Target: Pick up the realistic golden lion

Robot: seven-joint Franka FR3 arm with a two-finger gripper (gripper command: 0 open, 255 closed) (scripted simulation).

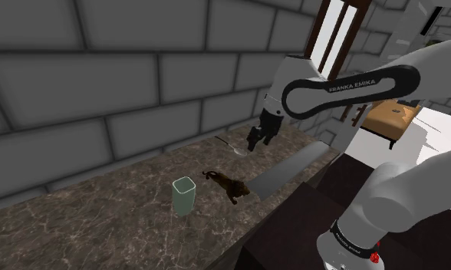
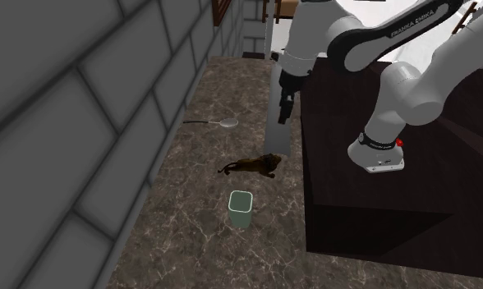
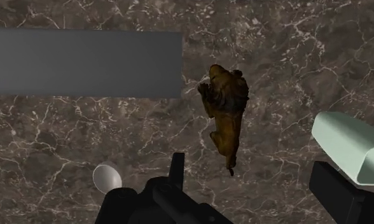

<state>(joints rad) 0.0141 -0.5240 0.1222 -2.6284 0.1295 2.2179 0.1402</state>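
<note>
Gripper (image 1: 258,138): open, fingers wide apart, holding nothing. Up in the air above the counter (image 1: 101,207), over by the spoon (image 1: 233,147).

Lion (image 1: 233,186): brown-gold, low on the dark counter, between the cup (image 1: 183,195) and the grey slab (image 1: 289,170). Just beside the slab's end, near the cup but not touching it. In the wrist view, right ahead of the fingers, tail end closest to them.

Now the things to watch for, guessed from here:

Could come down too close to the spoon and close on nothing. Could grab only the thin tail and then drop the lion on the way up. Could land one finger on top of the lion and push it away instead of catching it. Could bump the cup with a finger and tip it over, with so little room on that side. Could catch a finger on the slab's edge near the head and get stuck half shut. Could go too low and bang into the hard counter. Best to line up over the middle of the body first, with one finger on each side.

Counting up: one lion, one cup, one spoon, one slab, one gripper with two fingers.
</note>
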